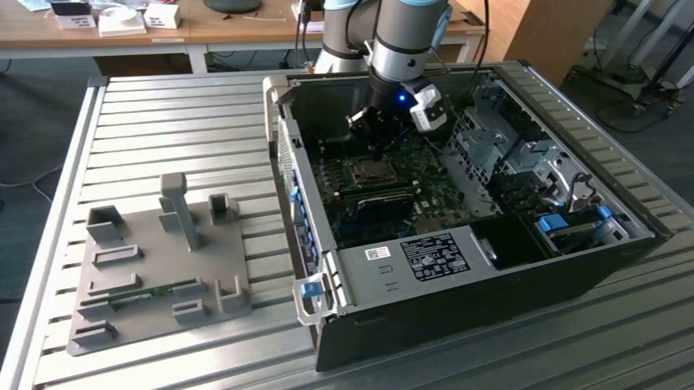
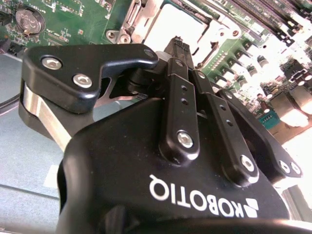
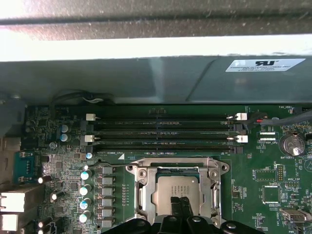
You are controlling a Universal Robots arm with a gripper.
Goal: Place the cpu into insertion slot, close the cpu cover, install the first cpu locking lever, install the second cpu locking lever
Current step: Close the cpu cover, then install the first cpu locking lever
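The cpu (image 3: 175, 191), a silvery square chip, lies flat in the insertion slot (image 3: 176, 168) on the green motherboard. The cpu cover (image 3: 143, 195), a silvery frame with a window, lies down around the chip. My gripper (image 3: 180, 207) is shut, its two black fingertips pressed together just over the chip's near edge with nothing seen between them. In the second wrist view the gripper (image 2: 178, 43) points at the bright cpu (image 2: 175, 22). In the exterior view the gripper (image 1: 373, 140) hangs inside the computer case, right above the insertion slot (image 1: 369, 171). I cannot make out the locking levers.
Long black memory slots (image 3: 163, 129) run beside the socket, with capacitors (image 3: 86, 195) on another side and a coin battery (image 3: 294, 145) further off. The case wall (image 3: 146, 78) rises close by. A drive cage (image 1: 509, 154) fills the case's right side in the exterior view. A grey fixture plate (image 1: 152, 268) lies on the table.
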